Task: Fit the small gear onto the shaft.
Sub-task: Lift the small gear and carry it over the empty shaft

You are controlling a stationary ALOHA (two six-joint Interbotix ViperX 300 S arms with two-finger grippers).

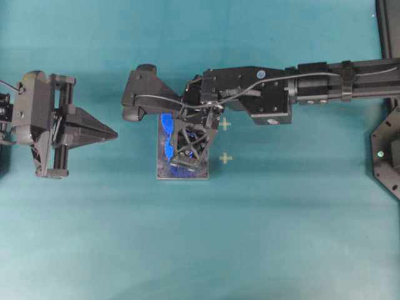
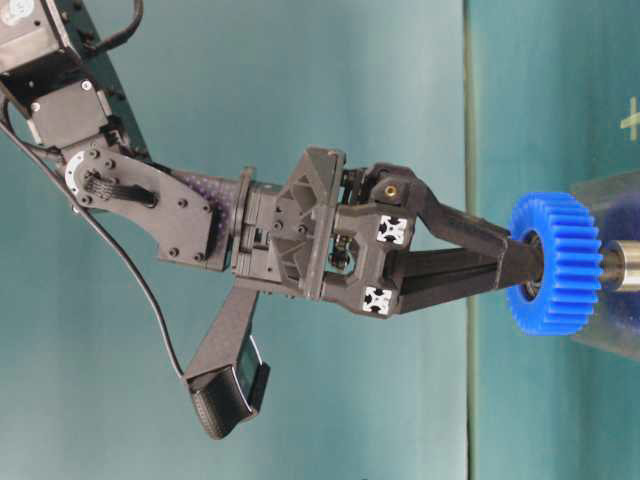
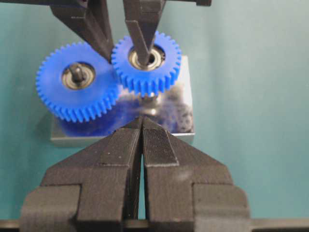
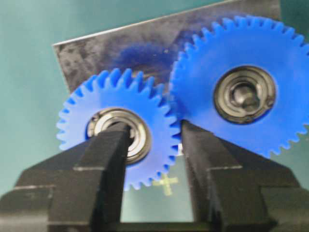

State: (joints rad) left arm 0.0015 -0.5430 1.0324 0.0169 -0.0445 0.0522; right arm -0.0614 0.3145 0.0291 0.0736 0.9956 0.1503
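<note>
1. The right gripper holds the small bright blue plastic toothed gear, one finger in its hub, jaws clamping the rim.
2. The gear hangs above the short silver metal shaft, with the larger blue gear close beside it; it should descend squarely so the teeth mesh.
3. The left gripper waits with jaws closed and empty.

left pincer closed, right pincer gripping

Matt plastic small gear, glossy metal plate

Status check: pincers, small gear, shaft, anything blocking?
Left pincer shut, idle short of the plate. Right pincer shut on small gear, one finger in the hub. Gear above the shaft, not seated. Larger gear close alongside, teeth nearly touching.
</note>
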